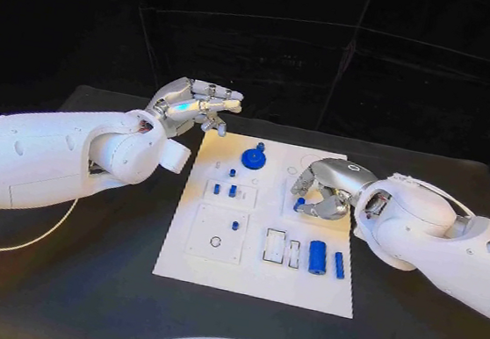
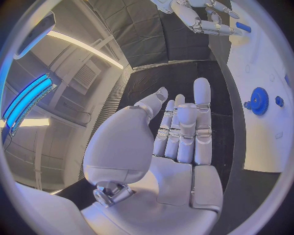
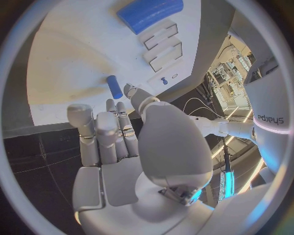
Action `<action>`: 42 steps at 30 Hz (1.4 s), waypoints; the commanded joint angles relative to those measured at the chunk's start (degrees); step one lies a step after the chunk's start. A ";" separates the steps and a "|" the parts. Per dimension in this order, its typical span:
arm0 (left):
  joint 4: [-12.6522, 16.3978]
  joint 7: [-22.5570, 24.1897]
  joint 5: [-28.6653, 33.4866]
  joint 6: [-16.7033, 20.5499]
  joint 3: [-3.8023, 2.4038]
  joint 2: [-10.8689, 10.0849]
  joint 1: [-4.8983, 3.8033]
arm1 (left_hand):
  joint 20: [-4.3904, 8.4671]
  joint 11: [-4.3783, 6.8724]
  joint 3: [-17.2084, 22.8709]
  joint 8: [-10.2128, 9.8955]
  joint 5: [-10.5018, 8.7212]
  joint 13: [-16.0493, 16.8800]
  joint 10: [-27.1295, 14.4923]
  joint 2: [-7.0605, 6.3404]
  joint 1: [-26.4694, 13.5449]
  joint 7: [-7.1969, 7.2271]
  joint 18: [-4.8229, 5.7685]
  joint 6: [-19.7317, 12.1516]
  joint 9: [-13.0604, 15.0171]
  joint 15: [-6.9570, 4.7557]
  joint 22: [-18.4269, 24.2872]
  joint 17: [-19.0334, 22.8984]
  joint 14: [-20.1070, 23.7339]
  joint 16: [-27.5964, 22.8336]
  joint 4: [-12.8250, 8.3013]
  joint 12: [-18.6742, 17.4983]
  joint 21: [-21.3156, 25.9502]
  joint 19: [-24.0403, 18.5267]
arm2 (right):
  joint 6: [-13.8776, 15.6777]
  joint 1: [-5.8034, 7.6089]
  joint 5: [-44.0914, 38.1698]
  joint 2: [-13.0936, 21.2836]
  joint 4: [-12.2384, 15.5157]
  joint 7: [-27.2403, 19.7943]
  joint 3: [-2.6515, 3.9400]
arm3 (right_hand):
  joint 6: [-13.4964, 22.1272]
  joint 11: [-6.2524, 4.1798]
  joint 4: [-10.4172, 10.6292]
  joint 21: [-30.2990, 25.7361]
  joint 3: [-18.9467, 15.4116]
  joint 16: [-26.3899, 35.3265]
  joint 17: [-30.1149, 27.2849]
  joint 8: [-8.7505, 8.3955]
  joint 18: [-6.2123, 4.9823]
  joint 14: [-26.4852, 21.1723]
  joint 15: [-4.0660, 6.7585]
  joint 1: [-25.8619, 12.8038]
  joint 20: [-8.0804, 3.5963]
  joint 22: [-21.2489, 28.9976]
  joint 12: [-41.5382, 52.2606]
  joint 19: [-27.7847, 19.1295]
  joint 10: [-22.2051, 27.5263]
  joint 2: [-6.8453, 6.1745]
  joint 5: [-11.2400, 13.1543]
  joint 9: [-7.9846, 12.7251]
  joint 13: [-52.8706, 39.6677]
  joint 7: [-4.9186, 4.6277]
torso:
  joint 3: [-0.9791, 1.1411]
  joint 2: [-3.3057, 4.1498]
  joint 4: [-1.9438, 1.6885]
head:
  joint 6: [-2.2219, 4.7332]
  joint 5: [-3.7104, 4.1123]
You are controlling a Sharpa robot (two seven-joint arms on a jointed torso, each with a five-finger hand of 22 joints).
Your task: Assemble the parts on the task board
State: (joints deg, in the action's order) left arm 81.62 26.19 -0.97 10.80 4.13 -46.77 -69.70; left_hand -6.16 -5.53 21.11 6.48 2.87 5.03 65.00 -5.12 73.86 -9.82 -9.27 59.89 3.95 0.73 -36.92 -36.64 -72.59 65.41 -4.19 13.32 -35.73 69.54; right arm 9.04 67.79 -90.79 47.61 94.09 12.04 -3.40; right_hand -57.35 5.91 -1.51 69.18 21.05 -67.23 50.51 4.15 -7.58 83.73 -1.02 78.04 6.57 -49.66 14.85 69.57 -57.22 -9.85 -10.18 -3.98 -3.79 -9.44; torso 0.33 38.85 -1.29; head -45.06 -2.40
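Board: white rectangular task board (image 1: 255, 274) lies flat on the black table (image 1: 68, 299), between the two hands.
Left hand: silver many-fingered left hand (image 1: 192, 107) hovers beside the board's far corner on its own side; the left wrist view shows the fingers (image 2: 202, 122) stretched out side by side, loosely apart, with nothing in the palm.
Right hand: silver many-fingered right hand (image 1: 325, 188) is over the far part of the board, fingers curled downward; the right wrist view shows its fingers (image 3: 110, 132) bent forward toward a small blue peg (image 3: 114, 87) standing on the white plate just beyond the fingertips. Whether they touch the peg, I cannot tell.
Gear: blue toothed gear with a knob (image 1: 255, 157) stands on the board between the two hands, nearer the left hand's fingertips.
Small pegs: several short blue pegs (image 1: 224, 189) stand in the board below the gear, toward the left wrist.
Cylinders: thick blue cylinder (image 1: 317, 258) and thin blue rod (image 1: 339, 265) lie side by side below the right hand, near its wrist, beside two rectangular slots (image 1: 275, 246).
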 commanded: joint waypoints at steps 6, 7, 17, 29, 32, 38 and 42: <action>0.04 0.11 0.27 -0.81 -0.04 0.07 -0.07 | -0.27 -0.01 -0.51 0.09 -0.09 0.06 -0.38 0.54 -0.13 -0.01 -1.16 -0.37 -0.08 0.02 0.11 0.00 0.52 -0.33 0.00 0.35 0.31 -0.23 | -3.86 0.10 -1.39 -0.81 -1.39 1.19 0.02 | -2.31 -0.24 0.09 0.69 1.06 -0.84 0.60 1.02 -0.01 0.17 0.50 0.96 -0.05 -0.87 0.80 1.07 -2.27 1.83 0.24 -0.27 0.13 -0.09 | 0.02 0.06 -0.01 | -0.17 0.10; 0.04 0.09 0.27 -0.81 -0.04 0.06 -0.07 | -0.27 -0.01 -0.51 0.09 -0.09 0.06 -0.38 0.54 -0.13 -0.01 -1.16 -0.37 -0.08 0.02 0.11 0.00 0.52 -0.33 0.00 0.35 0.31 -0.23 | -4.02 0.09 -1.40 -0.88 -1.49 1.23 0.02 | -2.54 -0.29 0.12 0.76 1.24 -0.92 0.68 1.09 0.01 0.20 0.54 1.00 -0.08 -1.00 0.84 1.16 -2.53 1.96 0.28 -0.28 0.14 -0.07 | 0.01 0.06 0.00 | -0.16 0.11; -0.01 0.01 0.27 -0.90 -0.04 0.09 -0.07 | -0.28 -0.04 -0.62 0.07 -0.09 0.07 -0.45 0.53 -0.15 -0.06 -1.16 -0.45 -0.08 0.04 0.14 0.03 0.53 -0.32 0.02 0.37 0.36 -0.22 | -4.50 0.07 -1.67 -1.54 -2.04 0.74 0.01 | -4.46 -1.32 0.32 1.60 2.85 -1.89 1.85 1.56 0.24 0.57 1.30 1.30 -0.69 -2.35 1.56 2.00 -6.36 2.86 0.75 -0.28 0.04 0.76 | 0.01 0.00 0.01 | -0.28 0.17; -0.02 -0.12 0.27 -1.08 -0.03 0.10 -0.07 | -0.28 -0.06 -0.67 0.06 -0.08 0.07 -0.48 0.53 -0.15 -0.08 -1.16 -0.48 -0.09 0.05 0.16 0.02 0.54 -0.31 0.04 0.38 0.37 -0.21 | -1.49 0.00 -2.80 -2.14 -2.32 0.42 0.00 | -7.06 -2.40 0.35 3.09 4.14 -3.23 3.55 2.50 0.71 1.05 2.14 1.74 -1.45 -4.88 1.98 3.36 -9.40 4.03 2.92 -0.50 -0.14 1.74 | -0.02 0.00 0.02 | -0.49 0.33; -0.01 -0.16 0.27 -1.13 -0.03 0.09 -0.07 | -0.29 -0.07 -0.72 0.06 -0.09 0.08 -0.51 0.57 -0.17 -0.09 -1.16 -0.50 -0.09 0.06 0.18 -0.13 0.49 -0.22 0.07 0.40 0.40 -0.20 | -0.04 -0.02 -3.22 -1.98 -2.06 0.93 0.00 | -7.23 -2.46 0.41 3.29 4.25 -3.40 3.76 2.55 0.77 1.11 2.20 1.69 -1.52 -5.21 1.97 3.53 -9.58 4.15 2.77 -0.51 -0.14 1.80 | -0.02 0.00 0.05 | -0.45 0.40; -0.07 -0.24 0.27 -1.24 -0.03 0.07 -0.07 | -0.29 -0.07 -0.72 0.06 -0.09 0.08 -0.51 0.57 -0.17 -0.09 -1.16 -0.50 -0.09 0.06 0.18 -0.13 0.49 -0.22 0.07 0.40 0.40 -0.20 | 3.08 -0.02 -3.44 -0.88 -0.60 1.91 0.02 | -7.62 -2.57 0.91 3.74 4.29 -3.83 4.26 2.64 0.91 1.26 2.30 1.00 -1.67 -5.93 1.83 3.93 -9.94 4.16 2.66 -0.51 -0.12 1.95 | 0.02 -0.10 0.11 | -0.40 0.38; -0.16 -0.27 0.27 -1.25 -0.03 0.09 -0.06 | -0.29 -0.07 -0.72 0.06 -0.09 0.08 -0.51 0.57 -0.17 -0.09 -1.16 -0.50 -0.09 0.06 0.18 -0.13 0.49 -0.22 0.07 0.40 0.40 -0.20 | 4.24 0.00 -1.16 0.19 0.98 1.96 0.05 | -7.68 -2.60 0.97 3.81 4.32 -3.91 4.35 2.65 0.93 1.28 2.32 0.93 -1.68 -6.05 1.81 3.99 -10.00 4.17 2.64 -0.51 -0.12 1.99 | -0.02 -0.14 0.06 | -0.28 0.46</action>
State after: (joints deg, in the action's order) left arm 81.46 25.83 -0.94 10.33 4.13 -46.73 -69.70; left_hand -6.16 -5.53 20.79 6.48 2.87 5.03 65.00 -5.12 73.86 -9.82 -9.27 59.89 3.95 0.73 -36.79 -36.71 -72.59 65.41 -4.18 13.54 -35.74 69.54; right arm 9.63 67.63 -93.21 47.62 94.52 13.52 -3.43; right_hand -64.64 3.38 -0.92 72.72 25.26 -70.94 54.81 6.58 -7.58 84.05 0.95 79.36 5.02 -55.65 16.53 73.12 -66.75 -5.77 -7.43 -4.39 -3.86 -7.34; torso 0.32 38.76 -1.21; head -45.40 -1.98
